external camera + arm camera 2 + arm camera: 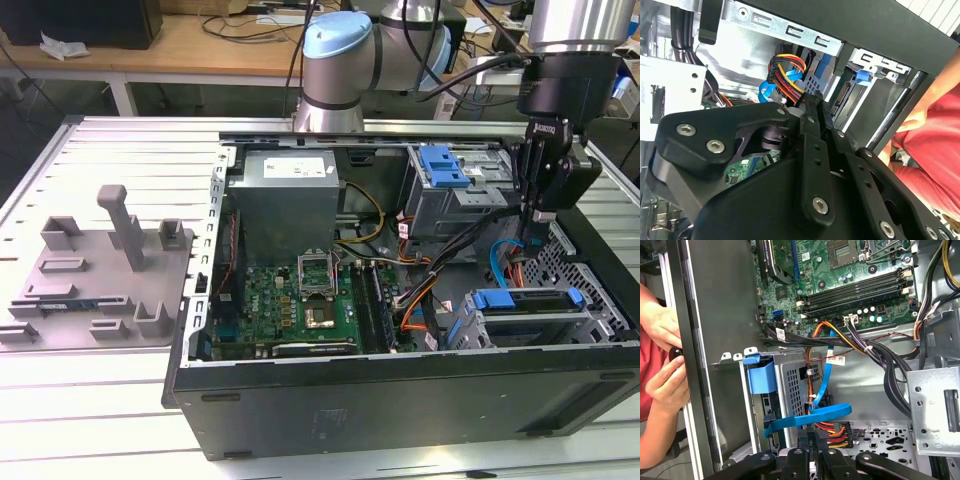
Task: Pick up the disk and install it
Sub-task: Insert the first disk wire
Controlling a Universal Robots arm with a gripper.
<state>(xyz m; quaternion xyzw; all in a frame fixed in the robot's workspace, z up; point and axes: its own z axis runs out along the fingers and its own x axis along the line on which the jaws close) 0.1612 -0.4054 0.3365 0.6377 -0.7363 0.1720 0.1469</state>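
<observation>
The disk [527, 303] lies in the metal drive cage at the case's near corner, on the exterior view's right. Its bright blue bracket runs across its top. In the first wrist view the bracket's blue end [761, 376] shows at the cage's perforated wall. My gripper [537, 222] hangs inside the open computer case, just above and behind the disk, beside the blue data cable [812, 415]. Its black fingers are partly open with nothing between them in both wrist views [817, 102] [816, 434].
The open case holds a motherboard [300, 300], a grey power supply box [285, 205] and an upper bay with a blue latch [445, 165]. Cable bundles [860, 347] cross beside the gripper. A person's hands [665, 370] rest at the case's outer wall. A grey fixture plate [95, 270] lies on the exterior view's left.
</observation>
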